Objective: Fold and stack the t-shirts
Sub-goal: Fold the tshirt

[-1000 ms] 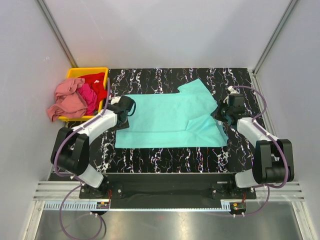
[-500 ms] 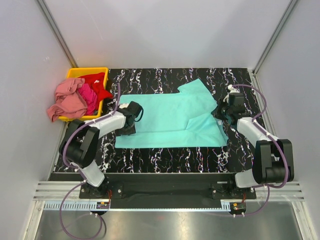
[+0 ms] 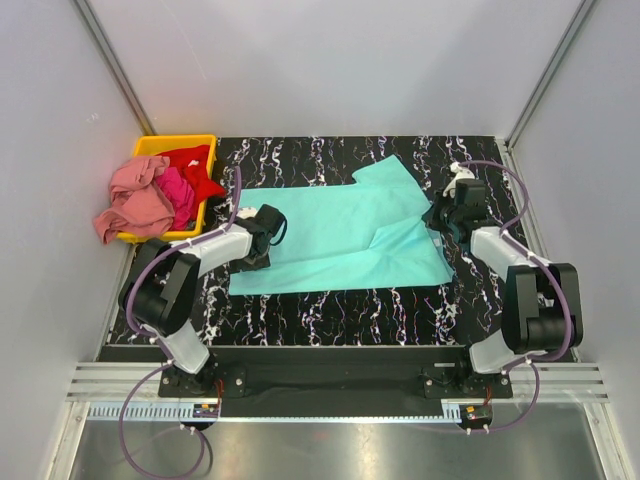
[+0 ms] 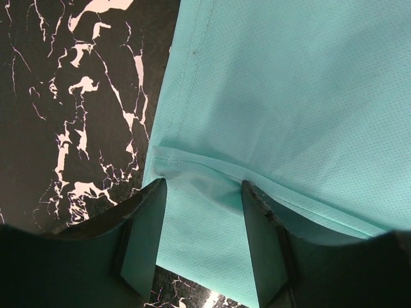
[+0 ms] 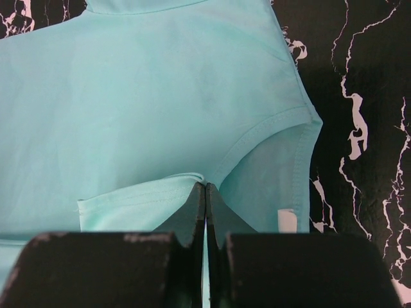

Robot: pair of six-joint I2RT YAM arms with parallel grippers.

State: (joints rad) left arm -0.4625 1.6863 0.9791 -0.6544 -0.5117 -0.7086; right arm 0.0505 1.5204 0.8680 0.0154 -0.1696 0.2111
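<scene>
Left wrist: left claw (image 4: pixel 202 186) spread over teal t-shirt (image 4: pixel 289 96) stitched hem; right wrist: right claw (image 5: pixel 205 187) pinches smooth knit sleeve.

Turquoise t-shirt (image 3: pixel 340 232), black white-veined table (image 3: pixel 350 312), yellow bin (image 3: pixel 180 141)

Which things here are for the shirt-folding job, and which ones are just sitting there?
For the job:
turquoise t-shirt, spread flat, pinched by the right gripper
salmon pink t-shirt, magenta t-shirt and red t-shirt, heaped together

Just sitting there:
yellow bin under the heap
black marbled table
</scene>
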